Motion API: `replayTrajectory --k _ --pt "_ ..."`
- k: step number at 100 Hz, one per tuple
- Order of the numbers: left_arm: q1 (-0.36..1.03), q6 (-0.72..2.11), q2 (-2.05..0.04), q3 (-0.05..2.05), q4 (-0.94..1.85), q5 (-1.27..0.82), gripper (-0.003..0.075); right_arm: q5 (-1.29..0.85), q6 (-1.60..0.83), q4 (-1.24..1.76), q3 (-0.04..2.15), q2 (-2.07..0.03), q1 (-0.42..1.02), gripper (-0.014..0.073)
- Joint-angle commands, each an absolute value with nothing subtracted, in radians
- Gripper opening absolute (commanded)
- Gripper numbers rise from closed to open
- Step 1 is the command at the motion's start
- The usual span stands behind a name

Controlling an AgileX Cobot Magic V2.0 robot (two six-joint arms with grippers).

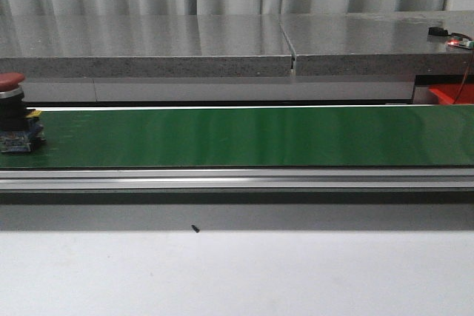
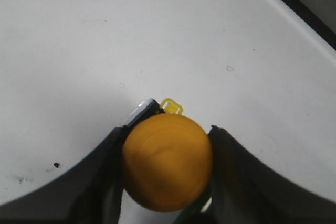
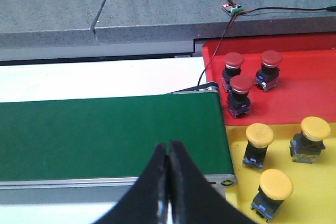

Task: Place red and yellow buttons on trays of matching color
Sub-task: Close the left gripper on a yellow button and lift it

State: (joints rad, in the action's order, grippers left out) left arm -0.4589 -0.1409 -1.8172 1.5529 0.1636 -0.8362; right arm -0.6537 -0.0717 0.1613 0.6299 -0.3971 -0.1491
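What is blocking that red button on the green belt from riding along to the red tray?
Nothing visible. The red button stands at the far left of the green belt, whose surface ahead shows bare. In the right wrist view the red tray sits past the belt's end.

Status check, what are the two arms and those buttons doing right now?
Left tool shut on yellow button above white table. Right tool shut, empty, over green belt. Red button at belt's left end. Nothing blocking.

Yellow button (image 2: 167, 162) clamped in left tool (image 2: 167, 182), red button (image 1: 13, 112) upright on belt
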Motion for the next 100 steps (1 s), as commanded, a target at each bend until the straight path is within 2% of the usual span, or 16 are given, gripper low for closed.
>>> replayTrajectory --k 1,26,59,100 --pt "-0.437 -0.13 -1.69 1.517 0.172 -0.765 0.0201 -0.582 -0.081 0.17 0.653 -0.402 -0.149 -0.0068" --pt "-0.395 -0.117 -1.573 1.393 0.174 -0.775 0.02 -0.582 -0.081 0.17 0.653 -0.402 -0.149 -0.0068" --pt "-0.331 -0.116 -1.572 1.306 0.184 -0.762 0.02 -0.582 -0.081 0.17 0.653 -0.402 -0.149 -0.0068" --pt "-0.325 -0.116 -1.572 1.233 0.231 -0.755 0.02 -0.582 -0.081 0.17 0.653 -0.402 -0.149 -0.0068"
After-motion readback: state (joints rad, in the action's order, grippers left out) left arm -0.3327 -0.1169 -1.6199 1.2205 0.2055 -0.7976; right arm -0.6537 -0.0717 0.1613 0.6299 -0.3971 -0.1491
